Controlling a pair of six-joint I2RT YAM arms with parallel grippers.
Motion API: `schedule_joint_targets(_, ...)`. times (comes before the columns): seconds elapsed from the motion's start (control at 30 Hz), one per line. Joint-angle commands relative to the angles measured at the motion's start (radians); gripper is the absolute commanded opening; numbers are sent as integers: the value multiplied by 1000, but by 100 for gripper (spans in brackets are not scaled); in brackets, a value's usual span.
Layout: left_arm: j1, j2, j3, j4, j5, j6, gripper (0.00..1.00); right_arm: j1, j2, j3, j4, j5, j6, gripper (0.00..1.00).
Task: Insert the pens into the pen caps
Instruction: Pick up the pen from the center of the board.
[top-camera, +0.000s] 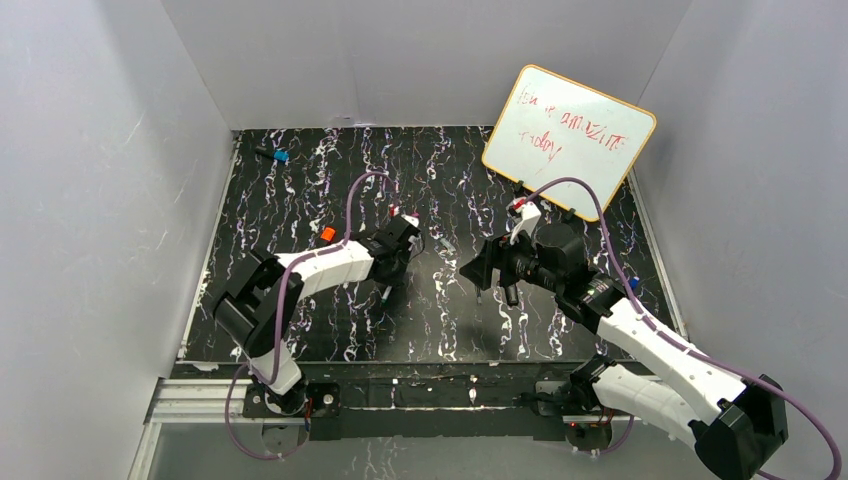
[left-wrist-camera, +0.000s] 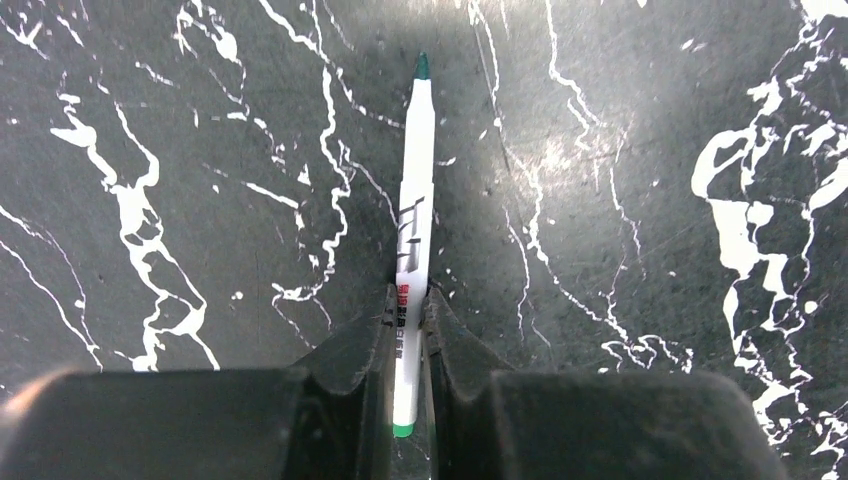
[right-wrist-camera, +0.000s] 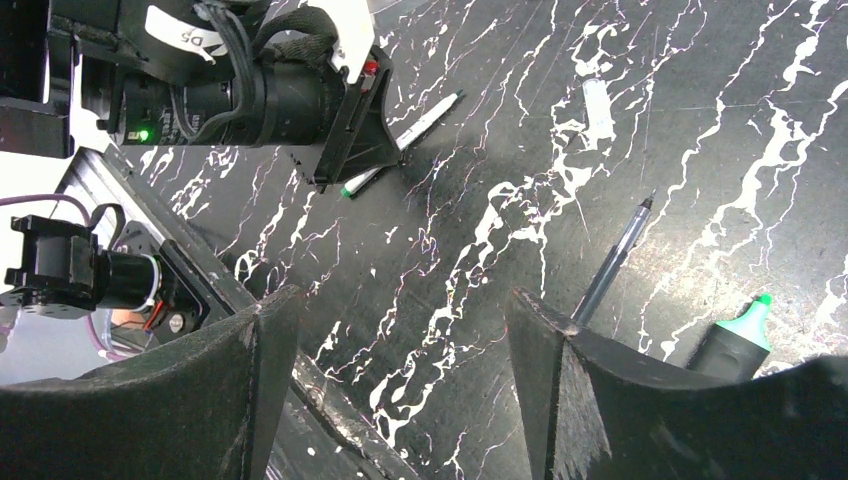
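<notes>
White pen (left-wrist-camera: 416, 200) lies mid-table on the black, white-veined table (top-camera: 300, 200), clamped by the left gripper (left-wrist-camera: 408, 310), whose fingers press both sides of the barrel near its back end. Surroundings: a whiteboard (top-camera: 570, 138) with red writing leans at the far right; an orange cap (top-camera: 327, 234) sits just beside the left arm, and a blue cap (top-camera: 280, 156) lies well apart near the far left edge. The right gripper (right-wrist-camera: 400, 370) is spread wide and holds nothing. A dark slim pen (right-wrist-camera: 612, 262) lies just beside one of its fingers (right-wrist-camera: 560, 380), and that finger partly hides a green-tipped black marker (right-wrist-camera: 735, 335). The white pen is slim and uncapped, with a dark green tip pointing away from the gripper, a green end plug, and black and red print.
</notes>
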Motion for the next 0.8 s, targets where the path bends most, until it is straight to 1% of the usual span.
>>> schedule_joint_targets(0.0,-5,63,41,-45,5,28,5,1,5,12,26,11,-21,81)
schedule_joint_targets(0.07,-5,90,43,-50,14,37,0,2,12,13,28,12,-25,81)
schedule_joint_targets(0.13,-4,100,32,-44,22,41,0,2,26,18,30,12,-30,81)
schedule_joint_targets(0.2,-4,72,9,-30,16,44,0,2,51,33,32,17,-30,81)
schedule_joint_targets(0.3,0,-46,-19,-27,-39,54,0,1,112,83,32,46,-13,81)
schedule_joint_targets(0.4,30,-187,-7,-85,-39,74,0,0,211,160,39,134,14,81)
schedule_joint_targets(0.5,48,-320,15,-154,-29,114,0,-2,339,279,41,210,46,82)
schedule_joint_targets(0.57,52,-410,17,-181,-24,138,0,-3,451,392,-4,250,110,82)
schedule_joint_targets(0.63,53,-506,2,-192,-16,164,0,-2,578,558,-111,318,252,81)
schedule_joint_targets(0.77,54,-706,-56,-204,-26,197,0,-3,805,809,-264,295,510,78)
